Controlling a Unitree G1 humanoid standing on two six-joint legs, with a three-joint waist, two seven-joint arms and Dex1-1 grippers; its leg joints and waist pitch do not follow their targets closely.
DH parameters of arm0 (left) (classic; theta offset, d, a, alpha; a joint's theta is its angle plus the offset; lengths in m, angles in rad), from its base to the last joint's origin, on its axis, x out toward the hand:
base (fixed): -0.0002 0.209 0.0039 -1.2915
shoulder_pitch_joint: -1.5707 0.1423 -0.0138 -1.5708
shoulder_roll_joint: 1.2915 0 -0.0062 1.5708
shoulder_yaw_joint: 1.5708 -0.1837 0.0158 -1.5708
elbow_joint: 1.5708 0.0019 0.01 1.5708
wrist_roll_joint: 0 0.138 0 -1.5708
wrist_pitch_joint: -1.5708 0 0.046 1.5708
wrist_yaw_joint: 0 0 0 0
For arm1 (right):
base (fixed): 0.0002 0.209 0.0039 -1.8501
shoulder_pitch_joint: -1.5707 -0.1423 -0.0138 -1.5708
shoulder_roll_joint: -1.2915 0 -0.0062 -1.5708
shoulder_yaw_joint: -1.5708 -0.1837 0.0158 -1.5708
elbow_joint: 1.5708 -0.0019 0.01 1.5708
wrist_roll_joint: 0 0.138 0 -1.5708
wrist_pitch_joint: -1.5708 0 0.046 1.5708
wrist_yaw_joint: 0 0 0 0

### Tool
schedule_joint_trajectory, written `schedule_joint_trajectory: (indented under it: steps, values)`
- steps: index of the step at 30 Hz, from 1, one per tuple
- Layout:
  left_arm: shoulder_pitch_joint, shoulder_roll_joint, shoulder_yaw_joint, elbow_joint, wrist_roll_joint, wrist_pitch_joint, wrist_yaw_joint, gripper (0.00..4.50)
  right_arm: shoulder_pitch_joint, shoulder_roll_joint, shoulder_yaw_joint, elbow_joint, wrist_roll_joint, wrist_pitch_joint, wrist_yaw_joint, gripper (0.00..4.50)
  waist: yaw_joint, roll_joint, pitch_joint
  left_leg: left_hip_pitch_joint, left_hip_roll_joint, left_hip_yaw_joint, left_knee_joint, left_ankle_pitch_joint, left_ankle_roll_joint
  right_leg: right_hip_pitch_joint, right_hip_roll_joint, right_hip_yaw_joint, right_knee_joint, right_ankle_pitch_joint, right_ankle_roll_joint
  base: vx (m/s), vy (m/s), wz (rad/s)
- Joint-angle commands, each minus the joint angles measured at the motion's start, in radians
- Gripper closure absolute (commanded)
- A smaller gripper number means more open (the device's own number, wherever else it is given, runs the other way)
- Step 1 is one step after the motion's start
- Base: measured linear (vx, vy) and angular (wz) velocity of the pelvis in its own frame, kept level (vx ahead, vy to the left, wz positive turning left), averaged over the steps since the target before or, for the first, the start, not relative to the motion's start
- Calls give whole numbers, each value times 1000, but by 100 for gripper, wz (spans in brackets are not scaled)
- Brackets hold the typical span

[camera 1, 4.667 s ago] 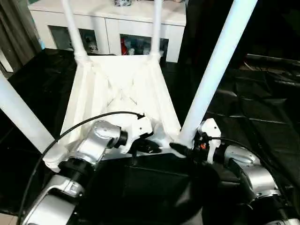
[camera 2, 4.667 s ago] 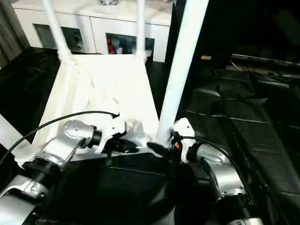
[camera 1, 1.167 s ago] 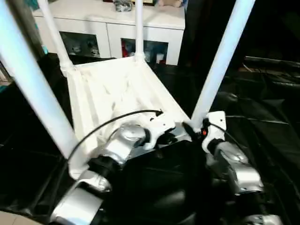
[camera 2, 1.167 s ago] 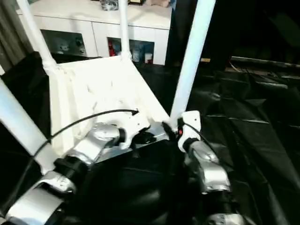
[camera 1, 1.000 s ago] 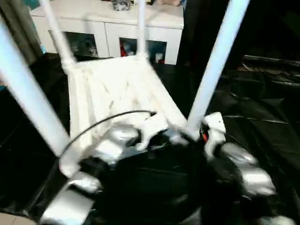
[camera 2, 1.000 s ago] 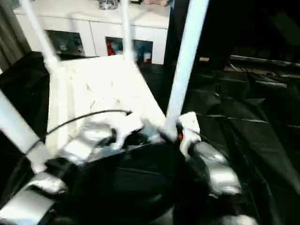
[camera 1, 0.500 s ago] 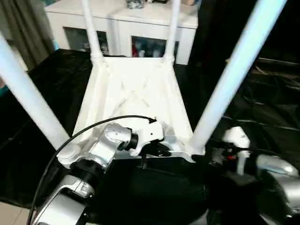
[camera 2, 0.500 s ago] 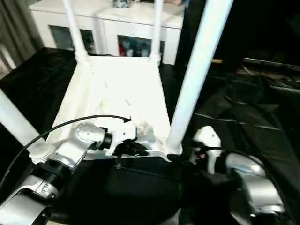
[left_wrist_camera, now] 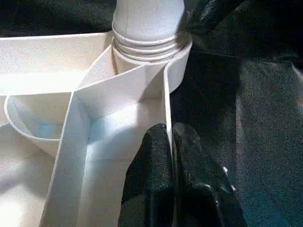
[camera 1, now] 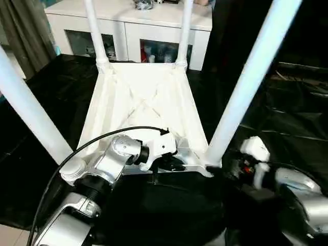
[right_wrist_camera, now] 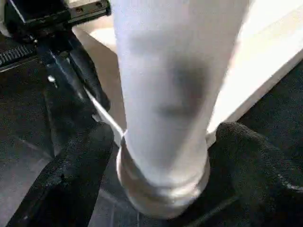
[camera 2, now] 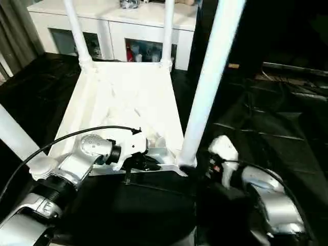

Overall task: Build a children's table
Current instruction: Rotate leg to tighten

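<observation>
The children's table (camera 1: 143, 102) lies upside down on the black drape, ribbed underside up, with all of its legs standing in the corner sockets. My left gripper (camera 1: 171, 165) is shut on the thin near rim beside the near right socket; in the left wrist view its fingers (left_wrist_camera: 158, 156) pinch that wall. My right gripper (right_wrist_camera: 163, 142) is open around the base of the near right leg (camera 1: 246, 87). Its fingers (right_wrist_camera: 80, 165) stand wide apart, one on each side, close against the collar.
A white cabinet with glass doors (camera 1: 128, 20) stands behind the table. Crinkled black drape (camera 1: 287, 118) covers the surface all around. A black cable (camera 1: 102, 138) loops over my left forearm. A grey curtain (camera 1: 20, 36) hangs at the far left.
The head camera has barely moved, so the table shows much as it did a moment ago. My left gripper has kept its hold on the rim. My right wrist sits slightly further back from the leg than a second ago.
</observation>
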Motion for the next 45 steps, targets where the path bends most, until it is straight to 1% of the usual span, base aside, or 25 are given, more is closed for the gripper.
schedule_joint_trajectory:
  steps: [1, 4, 5, 6, 8, 10, 12, 20, 21, 25, 28, 29, 30, 31, 32, 35, 36, 37, 38, 39, 40, 41, 42, 44, 45]
  values:
    - [29, -15, -14, 10, -34, -2, -19, 450, -31, 19, 9, 35, -31, -21, -38, 69, -2, -24, -43, 4, 40, -15, -54, -175, 80, 31, -49, 29, -57, -171, -219, 0, 0, 0]
    - [27, -16, -13, 12, -34, -1, -17, 450, -46, 31, 15, 53, -43, -24, -61, 69, -1, -24, -43, 6, 40, -14, -53, -159, 84, 33, -48, 29, -53, -143, -224, 0, 0, 0]
    - [27, -16, -13, 11, -35, 0, -16, 450, -48, 35, 15, 55, -35, -22, -55, 69, -1, -23, -44, 4, 39, -14, -52, -153, 90, 34, -49, 29, -51, -127, -228, 0, 0, 0]
    - [28, -16, -13, 10, -35, 1, -17, 450, -49, 37, 15, 55, -30, -21, -52, 85, -1, -27, -43, 4, 39, -14, -51, -155, 94, 35, -49, 29, -52, -127, -228, 0, 0, 0]
    - [32, -14, -12, 4, -37, 5, -18, 450, -52, 42, 13, 55, -10, -13, -34, 85, 0, -25, -43, 4, 40, -14, -52, -163, 95, 35, -50, 29, -53, -141, -227, 0, 0, 0]
    - [33, -13, -12, 2, -37, 6, -18, 450, -52, 39, 10, 58, -4, -18, -25, 114, -1, -25, -43, 4, 40, -14, -52, -170, 93, 35, -50, 29, -54, -154, -225, 0, 0, 0]
    - [35, -11, -12, -1, -37, 8, -20, 450, -49, 35, 6, 59, 3, -21, -12, 120, -1, -25, -43, 4, 40, -15, -52, -167, 94, 35, -50, 29, -53, -148, -227, 0, 0, 0]
    - [39, 0, -11, -5, -40, 18, -29, 450, -42, 33, 9, 67, 14, -31, 10, 195, -1, -25, -44, 4, 39, -13, -49, -151, 101, 36, -48, 29, -50, -120, -235, 0, 0, 0]
    - [39, 0, -11, -5, -40, 18, -29, 450, -42, 33, 9, 67, 14, -31, 10, 199, -1, -26, -44, 4, 39, -13, -49, -151, 102, 36, -49, 29, -50, -120, -236, 0, 0, 0]
    - [38, -5, -9, -2, -37, 32, -16, 450, -36, 52, 10, 79, 13, -29, -13, 227, -2, -22, -44, 5, 39, -14, -50, -165, 94, 35, -49, 29, -52, -137, -234, 0, 0, 0]
    - [37, -19, -7, 3, -33, 47, 11, 450, -31, 83, 7, 96, 6, -23, -64, 233, -5, -22, -42, 4, 39, -14, -52, -176, 87, 33, -48, 29, -53, -149, -232, 0, 0, 0]
    - [29, -41, 1, 17, -25, 57, 64, 450, -33, 117, 4, 113, -11, -13, -132, 238, -8, -22, -38, 4, 38, -15, -55, -214, 69, 31, -48, 29, -60, -213, -219, 0, 0, 0]
    - [27, -45, 2, 20, -22, 60, 74, 450, -33, 123, 4, 115, -14, -11, -144, 238, -11, -22, -34, 5, 37, -17, -61, -254, 51, 29, -49, 28, -68, -289, -201, 0, 0, 0]
    - [24, -51, 3, 24, -19, 63, 87, 450, -34, 132, 4, 118, -17, -9, -159, 241, -12, -20, -34, 6, 38, -19, -62, -268, 40, 29, -51, 28, -70, -318, -191, 0, 0, 0]
    - [14, -66, 4, 39, -6, 73, 128, 450, -37, 159, 2, 130, -30, -8, -211, 243, -15, -22, -33, 10, 37, -20, -64, -294, 26, 24, -49, 29, -75, -361, -175, 0, 0, 0]
    - [-2, -91, 6, 64, 13, 83, 190, 450, -44, 203, -3, 145, -46, 5, -296, 244, -22, -22, -32, 9, 36, -23, -68, -317, 13, 22, -49, 30, -81, -403, -151, 0, 0, 0]
    - [-10, -112, 8, 74, 23, 98, 233, 450, -50, 242, -9, 155, -67, 6, -374, 244, -22, -20, -32, 11, 36, -24, -67, -323, 10, 20, -50, 30, -82, -408, -148, 0, 0, 0]
    - [-17, -141, 9, 82, 32, 119, 277, 450, -56, 294, -15, 159, -78, 29, -456, 244, -29, -19, -32, 11, 35, -23, -68, -328, 2, 16, -48, 32, -84, -415, -146, 0, 0, 0]
    - [-20, -160, 9, 85, 37, 133, 304, 450, -59, 329, -20, 160, -85, 44, -507, 244, -30, -18, -33, 12, 35, -25, -69, -332, -2, 15, -50, 31, -84, -419, -146, 0, 0, 0]
    - [-20, -161, 9, 85, 37, 134, 305, 450, -59, 330, -20, 160, -85, 45, -509, 245, -33, -20, -32, 7, 34, -29, -72, -337, -5, 20, -50, 28, -86, -440, -134, 0, 0, 0]
    - [-25, -181, 9, 91, 45, 148, 340, 450, -62, 359, -12, 157, -99, 55, -547, 245, -33, -20, -32, 7, 34, -29, -72, -337, -5, 20, -50, 28, -86, -440, -134, 0, 0, 0]
    - [-31, -205, 6, 100, 55, 163, 381, 450, -70, 382, 15, 158, -131, 63, -578, 245, -34, -17, -33, 12, 35, -27, -71, -346, -2, 13, -48, 31, -89, -428, -131, 0, 0, 0]
    - [-33, -208, 4, 102, 58, 164, 387, 450, -72, 385, 21, 159, -136, 61, -580, 245, -35, -17, -32, 9, 33, -28, -72, -353, -3, 14, -46, 30, -89, -431, -126, 0, 0, 0]
    - [-41, -225, -9, 113, 70, 157, 406, 450, -89, 394, 47, 167, -148, 44, -573, 245, -36, -15, -35, 10, 34, -29, -73, -359, -2, 15, -47, 30, -90, -420, -122, 0, 0, 0]
    - [-41, -225, -9, 113, 70, 157, 406, 450, -89, 394, 47, 167, -148, 44, -573, 245, -36, -15, -36, 10, 34, -29, -73, -356, -1, 16, -47, 30, -89, -408, -123, 0, 0, 0]
